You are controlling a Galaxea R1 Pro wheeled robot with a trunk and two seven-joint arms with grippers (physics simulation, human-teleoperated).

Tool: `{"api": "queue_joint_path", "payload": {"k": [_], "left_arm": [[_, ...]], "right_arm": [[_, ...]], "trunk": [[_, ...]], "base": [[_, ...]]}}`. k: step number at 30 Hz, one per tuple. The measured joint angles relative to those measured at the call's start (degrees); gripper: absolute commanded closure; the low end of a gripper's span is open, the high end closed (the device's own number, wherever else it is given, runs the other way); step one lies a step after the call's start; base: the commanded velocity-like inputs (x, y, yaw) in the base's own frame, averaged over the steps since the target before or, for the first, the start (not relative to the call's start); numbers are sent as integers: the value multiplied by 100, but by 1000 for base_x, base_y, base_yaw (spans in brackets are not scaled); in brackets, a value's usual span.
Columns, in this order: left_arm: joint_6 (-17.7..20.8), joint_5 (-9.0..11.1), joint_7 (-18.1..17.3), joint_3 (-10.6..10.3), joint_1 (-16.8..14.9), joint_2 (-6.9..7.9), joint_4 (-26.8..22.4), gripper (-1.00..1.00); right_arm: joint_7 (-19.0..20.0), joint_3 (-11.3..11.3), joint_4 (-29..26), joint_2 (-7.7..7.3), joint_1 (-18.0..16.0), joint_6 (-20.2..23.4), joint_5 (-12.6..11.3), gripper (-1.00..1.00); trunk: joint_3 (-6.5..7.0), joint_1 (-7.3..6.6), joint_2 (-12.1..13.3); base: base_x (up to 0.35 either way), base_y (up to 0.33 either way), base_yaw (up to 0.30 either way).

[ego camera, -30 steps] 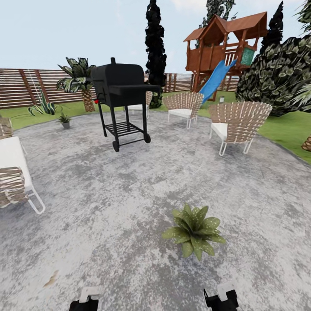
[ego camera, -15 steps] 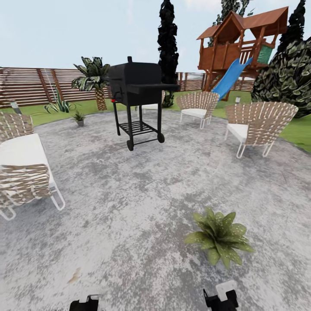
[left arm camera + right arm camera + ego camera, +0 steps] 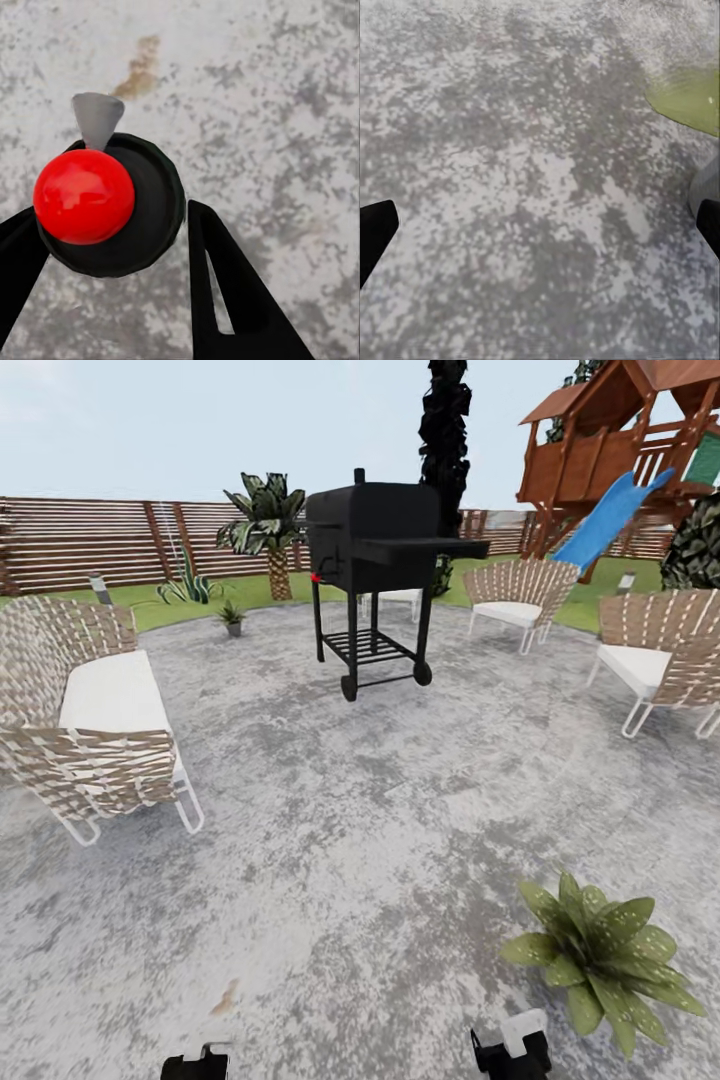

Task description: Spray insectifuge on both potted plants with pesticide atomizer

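Gripping the spray bottle (image 3: 109,206), the left gripper (image 3: 112,247) is pressing its two black fingers (image 3: 225,292) against either side of the round black body, and the red top and a small grey nozzle are facing the left wrist camera, with mottled grey patio (image 3: 262,90) and a brownish stain lying beyond them. In the head view the left gripper (image 3: 197,1063) and the right gripper (image 3: 512,1048) are peeking up at the lower edge. The right gripper (image 3: 540,225) is standing released, its fingertips (image 3: 375,229) spread wide apart over bare stone, with the tip of a green leaf (image 3: 690,101) showing near one of them.

One potted plant (image 3: 600,960) is sitting on the patio (image 3: 350,810) just ahead of the right gripper, whitish specks dotting its pointed leaves. A second potted plant (image 3: 232,617) is sitting far off at the patio's edge, near a palm (image 3: 265,530) and the wooden fence (image 3: 90,545). A black grill (image 3: 375,575) on wheels is standing between them, with wicker chairs (image 3: 90,720) around the patio and a playhouse with a blue slide (image 3: 610,515) rising behind.
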Motion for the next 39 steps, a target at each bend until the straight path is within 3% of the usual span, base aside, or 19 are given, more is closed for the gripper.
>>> {"api": "queue_joint_path", "payload": {"k": [14, 39], "left_arm": [[1, 17, 2, -2, 0, 0, -9, 100], [9, 26, 12, 6, -1, -9, -6, 100]], "right_arm": [[-1, 0, 0, 7, -2, 0, 5, -100], [0, 0, -4, -9, -2, -1, 14, -100]], "trunk": [[-59, 0, 0], [-33, 0, 0]], "base": [[329, 5, 225], [333, 0, 6]]}}
